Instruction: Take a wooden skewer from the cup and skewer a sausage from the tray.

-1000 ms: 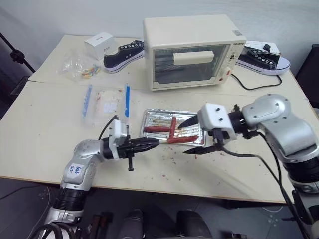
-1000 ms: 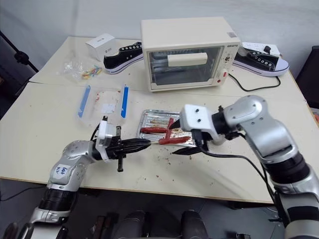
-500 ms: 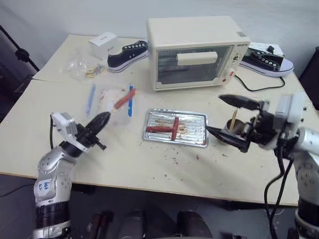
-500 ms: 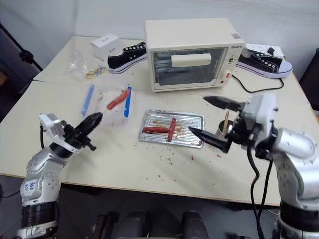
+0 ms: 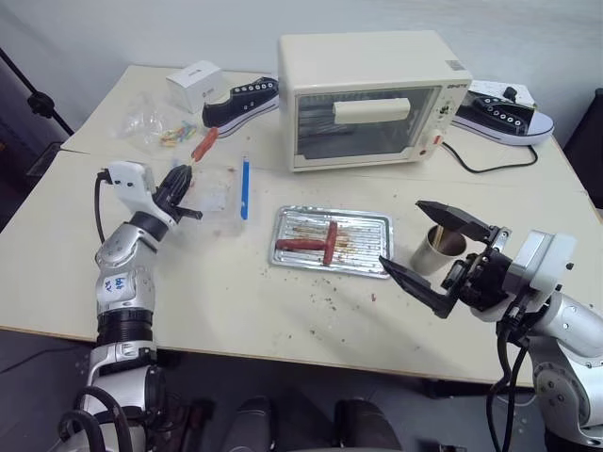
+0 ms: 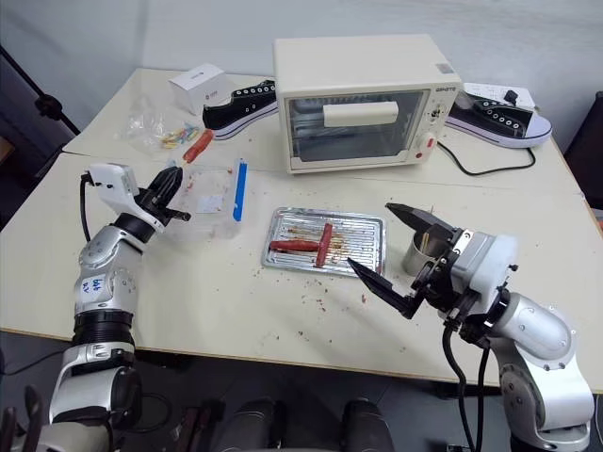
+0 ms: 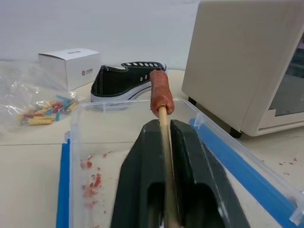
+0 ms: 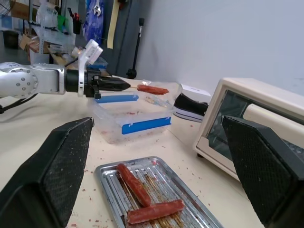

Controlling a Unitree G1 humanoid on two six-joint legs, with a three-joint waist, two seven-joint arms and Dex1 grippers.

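Note:
My left gripper (image 7: pixel 164 124) is shut on a wooden skewer (image 7: pixel 165 118) that carries a reddish sausage (image 7: pixel 161 92) on its tip. It holds this sausage (image 5: pixel 204 144) in the air over the far side of the clear plastic box (image 5: pixel 212 193). Two more sausages, one (image 5: pixel 300 245) crossed by the other (image 5: pixel 331 237), lie on the ribbed metal tray (image 5: pixel 372 231) at mid-table. Just right of the tray stands the metal cup (image 5: pixel 438 248). My right gripper (image 5: pixel 403 235) hangs wide open in front of the cup, empty, its fingers (image 8: pixel 57 180) spread far apart.
A cream toaster oven (image 5: pixel 367 99) stands behind the tray, its cable trailing right. Black sneakers lie at the back left (image 5: pixel 236 102) and back right (image 5: pixel 499 115). A small white box (image 5: pixel 195 80) and a bag of coloured bits (image 5: pixel 151 127) sit far left. Red crumbs dot the table.
My left gripper swung from the tray out to the left and up, carrying the skewered sausage over the plastic box. My right gripper drew back from the tray toward the cup, staying open.

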